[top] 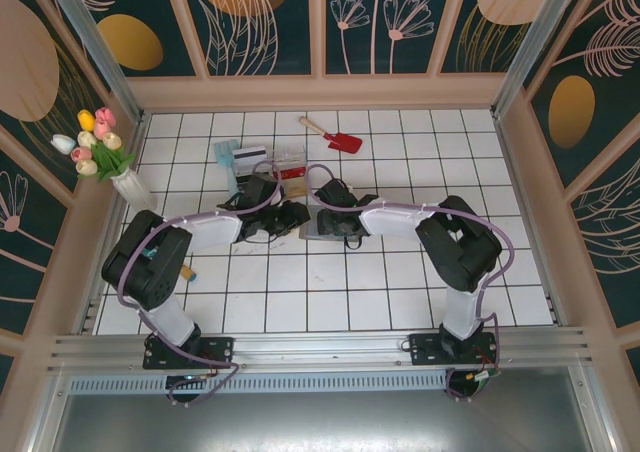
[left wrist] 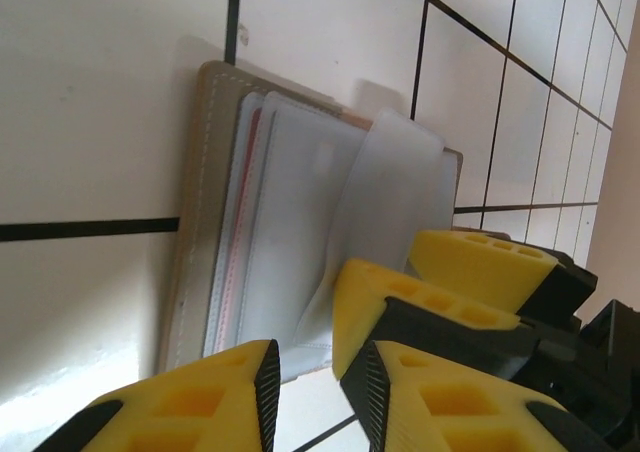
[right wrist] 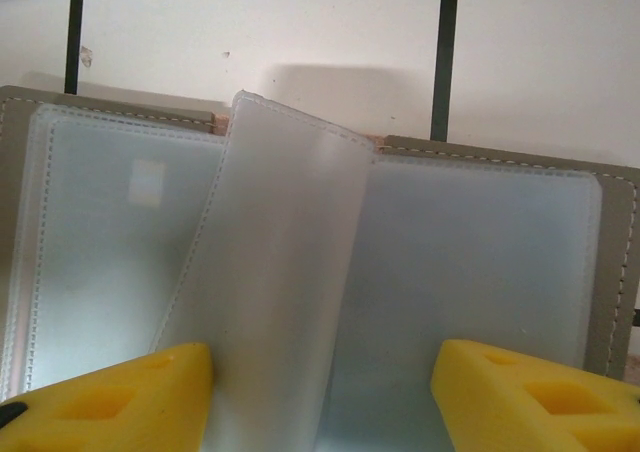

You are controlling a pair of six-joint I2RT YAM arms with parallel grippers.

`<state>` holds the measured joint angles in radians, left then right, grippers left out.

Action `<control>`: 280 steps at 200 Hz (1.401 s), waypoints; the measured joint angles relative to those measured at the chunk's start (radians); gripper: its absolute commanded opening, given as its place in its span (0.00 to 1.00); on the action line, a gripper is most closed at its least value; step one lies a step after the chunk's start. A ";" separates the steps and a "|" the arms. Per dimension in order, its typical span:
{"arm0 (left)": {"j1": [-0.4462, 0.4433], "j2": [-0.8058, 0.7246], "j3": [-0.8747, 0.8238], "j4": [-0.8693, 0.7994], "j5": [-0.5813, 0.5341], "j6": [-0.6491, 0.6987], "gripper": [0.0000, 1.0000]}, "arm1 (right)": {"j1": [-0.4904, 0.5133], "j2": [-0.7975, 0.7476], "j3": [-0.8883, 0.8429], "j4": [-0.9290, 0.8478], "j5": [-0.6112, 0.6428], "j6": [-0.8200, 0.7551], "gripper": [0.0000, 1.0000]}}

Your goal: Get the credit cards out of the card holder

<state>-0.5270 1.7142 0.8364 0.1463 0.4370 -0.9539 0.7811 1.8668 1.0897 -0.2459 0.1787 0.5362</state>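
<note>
1. Room: a booth of dark teal walls painted with leaves and flowers and framed in peach. It closes in the far, left and right sides.
2. Surface: a table of white square tiles with dark grout lines. A metal rail runs along the near edge, with both arm bases bolted there.
3. Far left: a white vase of tulips stands close to the left wall.
4. Far middle: a red shovel lies on the tiles. A clear tray lies nearer and to its left. Cards lie flat just left of the tray. There is something red inside the tray, too small to name.
5. Holder: it lies open and flat mid-table, just near of the tray, between the two grippers. Its frosted pockets face up. The left wrist view shows a thin red line along the pocket edges.
6. One clear sleeve stands curled up off the holder's spine.
7. Right gripper: jaws wide, one finger on each side of the raised sleeve, low over the holder.
8. Left gripper: jaws narrow, with a slim gap between them. The holder's edge lies below their tips. It is not pinched.
</note>
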 measured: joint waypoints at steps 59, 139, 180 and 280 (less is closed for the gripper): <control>-0.034 0.080 0.068 -0.049 -0.031 0.014 0.30 | 0.000 -0.002 -0.005 0.007 0.000 0.000 0.64; -0.044 0.096 0.097 -0.134 -0.108 0.044 0.29 | 0.000 -0.002 -0.006 0.010 0.000 0.000 0.64; -0.044 0.109 0.105 -0.136 -0.105 0.056 0.22 | 0.000 -0.007 -0.013 0.017 -0.003 0.000 0.64; -0.049 0.134 0.121 -0.128 -0.073 0.059 0.21 | -0.058 -0.091 -0.086 0.041 -0.139 0.001 0.62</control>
<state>-0.5758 1.8484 0.9577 0.0185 0.3637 -0.8948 0.7231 1.7756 1.0039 -0.2050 0.0395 0.5369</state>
